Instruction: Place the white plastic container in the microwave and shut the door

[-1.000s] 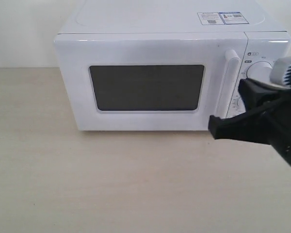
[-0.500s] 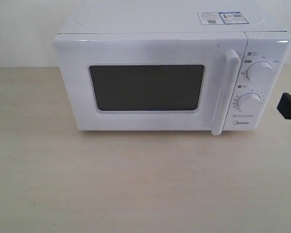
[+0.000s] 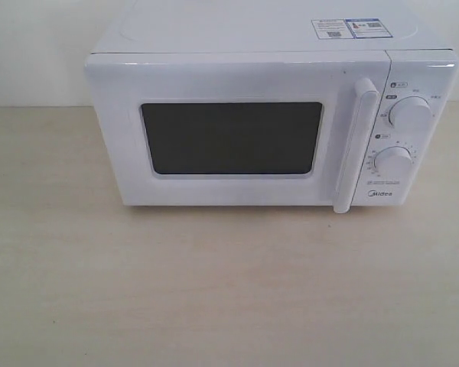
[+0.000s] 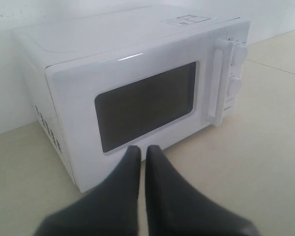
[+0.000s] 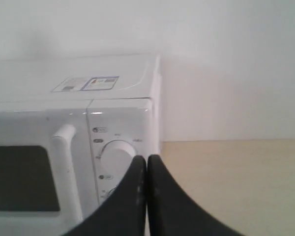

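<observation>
The white microwave [image 3: 268, 46] stands at the back of the table with its door [image 3: 229, 76] shut flush; the dark window [image 3: 231, 138] and the vertical bar handle [image 3: 353, 145] face me. The white plastic container is out of view. Neither arm shows in the exterior view. In the left wrist view my left gripper [image 4: 143, 149] hangs shut and empty, back from the door's [image 4: 137, 78] lower edge. In the right wrist view my right gripper [image 5: 146, 158] is shut and empty, off the microwave's [image 5: 78, 73] dial side.
Two round dials [image 3: 410, 113] sit to the right of the handle, above the Midea mark. Stickers [image 3: 350, 27] lie on the microwave's top. The light wooden table [image 3: 214, 290] spreads in front, and a white wall [image 5: 226, 64] rises behind.
My right arm, which stood in front of the dials a second ago, has drawn back to the right and left the exterior view. The microwave and its door have not moved.
</observation>
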Controlling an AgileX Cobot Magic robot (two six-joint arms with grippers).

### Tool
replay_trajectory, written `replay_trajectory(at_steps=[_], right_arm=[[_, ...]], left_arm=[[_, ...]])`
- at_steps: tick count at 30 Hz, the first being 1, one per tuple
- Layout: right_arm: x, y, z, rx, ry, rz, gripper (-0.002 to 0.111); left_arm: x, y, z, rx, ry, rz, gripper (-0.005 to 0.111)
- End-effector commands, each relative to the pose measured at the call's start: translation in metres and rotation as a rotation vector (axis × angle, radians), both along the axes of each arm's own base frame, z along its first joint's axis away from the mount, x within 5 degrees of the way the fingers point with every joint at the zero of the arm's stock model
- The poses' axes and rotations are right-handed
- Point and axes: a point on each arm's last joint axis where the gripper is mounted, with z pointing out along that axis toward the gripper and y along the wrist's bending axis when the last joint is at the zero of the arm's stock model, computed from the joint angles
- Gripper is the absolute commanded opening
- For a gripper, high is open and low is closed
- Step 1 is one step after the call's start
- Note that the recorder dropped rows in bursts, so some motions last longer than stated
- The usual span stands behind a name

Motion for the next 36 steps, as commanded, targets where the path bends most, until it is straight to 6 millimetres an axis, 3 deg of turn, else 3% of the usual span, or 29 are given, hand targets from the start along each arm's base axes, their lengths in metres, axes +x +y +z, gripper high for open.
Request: replay_trajectory(at_steps=[1,23,30,36], right_arm=[[-0.017,-0.005,-0.013,-0.022,-0.052,-0.047,0.000],[-0.022,-0.001,-0.014,0.066,-0.066,0.001,0.000],[-0.022,0.000,-0.020,-0.032,-0.019,0.010,0.000],[-0.028,-0.004,-0.019,0.002,-0.040,-0.024,0.000]], left_arm=[[0.000,0.000,-0.001,-0.004,0.006,0.002,0.004],[0.000,0.000,-0.001,-0.004,0.006,0.002,0.004],[0.000,0.000,-0.001,-0.004,0.006,0.002,0.004],[0.000,0.000,-0.001,-0.004,0.006,0.002,0.004]])
